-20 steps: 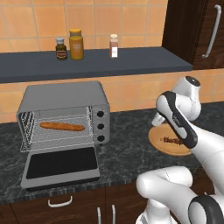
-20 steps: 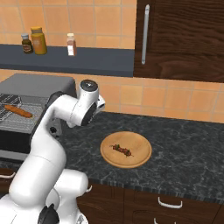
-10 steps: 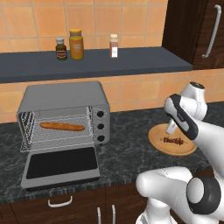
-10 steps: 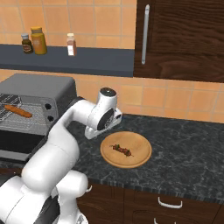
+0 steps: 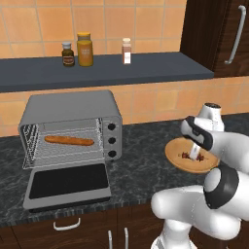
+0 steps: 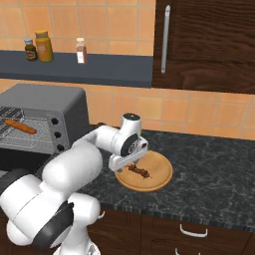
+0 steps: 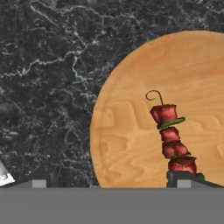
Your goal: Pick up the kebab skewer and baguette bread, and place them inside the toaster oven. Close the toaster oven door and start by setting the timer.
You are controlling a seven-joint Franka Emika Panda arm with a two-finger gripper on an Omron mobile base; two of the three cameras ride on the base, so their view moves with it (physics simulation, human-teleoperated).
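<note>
Arm swung over kebab skewer (image 7: 172,135), baguette bread (image 5: 68,141) racked

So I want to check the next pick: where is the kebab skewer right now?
The kebab skewer lies on the round wooden plate on the dark counter, right of the toaster oven, directly under the open gripper.

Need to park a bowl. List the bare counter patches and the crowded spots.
Free: dark counter between the toaster oven and the wooden plate, and counter right of the plate. Crowded: the plate, with the skewer and open gripper over it; the open oven door.
</note>
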